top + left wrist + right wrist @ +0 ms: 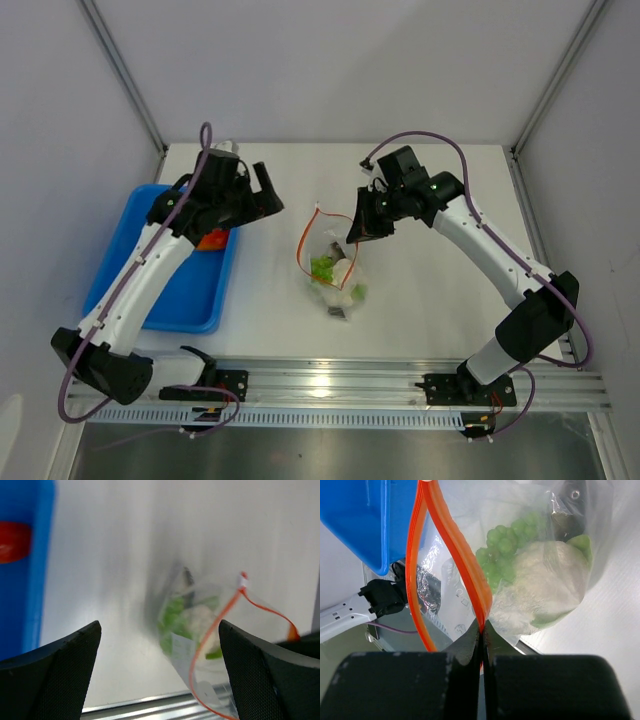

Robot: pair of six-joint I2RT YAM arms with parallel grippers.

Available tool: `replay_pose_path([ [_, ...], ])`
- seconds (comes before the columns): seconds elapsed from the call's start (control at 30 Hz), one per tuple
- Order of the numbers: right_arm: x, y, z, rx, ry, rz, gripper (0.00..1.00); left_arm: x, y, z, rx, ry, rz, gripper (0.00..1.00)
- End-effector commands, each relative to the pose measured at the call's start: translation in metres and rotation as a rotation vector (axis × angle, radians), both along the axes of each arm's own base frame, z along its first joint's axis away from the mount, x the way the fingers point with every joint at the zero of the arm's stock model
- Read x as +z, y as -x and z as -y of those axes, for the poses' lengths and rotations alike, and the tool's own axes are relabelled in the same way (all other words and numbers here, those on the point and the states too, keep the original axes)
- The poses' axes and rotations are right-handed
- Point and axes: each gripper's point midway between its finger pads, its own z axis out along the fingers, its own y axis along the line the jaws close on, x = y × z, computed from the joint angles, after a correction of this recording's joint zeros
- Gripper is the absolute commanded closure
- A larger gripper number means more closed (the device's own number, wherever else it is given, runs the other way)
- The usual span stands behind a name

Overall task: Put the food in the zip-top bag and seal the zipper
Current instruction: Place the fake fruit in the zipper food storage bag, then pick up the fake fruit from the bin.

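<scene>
Loading stage; zip-top bag [335,268] at frame centre.
Right gripper [482,630] pinched its zipper [451,545]; left gripper [159,627] stood wide, empty. Next move likely needed the red-orange piece [211,240] from the blue tray [188,292].

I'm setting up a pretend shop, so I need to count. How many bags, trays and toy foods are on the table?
bag: 1
tray: 1
toy foods I can make out: 4 (red piece in the tray, green bunch, white piece and dark grey piece in the bag)
total: 6
</scene>
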Motion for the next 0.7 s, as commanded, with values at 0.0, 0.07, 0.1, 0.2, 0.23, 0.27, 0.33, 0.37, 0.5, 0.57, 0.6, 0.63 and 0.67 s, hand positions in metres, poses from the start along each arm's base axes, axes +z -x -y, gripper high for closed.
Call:
replay_pose_path([
  [0.0,0.002,-0.003,0.005,0.003,0.002,0.02,1.0,-0.016,-0.01,-0.056,0.226,-0.044,-0.01,0.01],
  [0.07,0.002,-0.003,0.005,0.007,0.001,0.017,1.0,-0.039,-0.009,-0.085,0.341,-0.035,-0.074,0.01],
  [0.1,0.0,-0.004,0.006,0.003,0.001,0.012,1.0,-0.037,-0.012,-0.09,0.36,-0.002,-0.066,0.0],
  [0.2,-0.002,-0.006,0.006,0.006,0.001,0.004,1.0,-0.064,-0.01,-0.118,0.489,0.04,-0.148,0.01],
  [0.23,-0.003,-0.007,0.007,0.007,0.002,0.002,1.0,-0.07,-0.012,-0.126,0.52,0.07,-0.158,0.0],
  [0.27,-0.004,-0.007,0.007,0.01,0.001,-0.001,1.0,-0.081,-0.011,-0.13,0.552,0.091,-0.18,0.0],
  [0.33,-0.008,-0.01,0.007,0.009,0.003,-0.013,1.0,-0.089,-0.015,-0.141,0.624,0.154,-0.179,0.01],
  [0.37,-0.01,-0.01,0.007,0.01,0.005,-0.015,1.0,-0.098,-0.013,-0.141,0.637,0.172,-0.197,0.01],
  [0.5,-0.014,-0.012,0.009,0.009,0.009,-0.03,1.0,-0.114,-0.02,-0.169,0.78,0.245,-0.187,0.01],
  [0.57,-0.016,-0.012,0.011,0.006,0.014,-0.038,1.0,-0.12,-0.026,-0.177,0.823,0.295,-0.199,0.0],
  [0.6,-0.016,-0.013,0.012,0.006,0.016,-0.041,1.0,-0.123,-0.028,-0.18,0.84,0.309,-0.205,0.01],
  [0.63,-0.018,-0.012,0.013,0.007,0.02,-0.046,1.0,-0.128,-0.029,-0.188,0.877,0.328,-0.214,0.01],
  [0.67,-0.02,-0.013,0.015,0.005,0.024,-0.055,1.0,-0.134,-0.033,-0.189,0.896,0.362,-0.233,0.0],
])
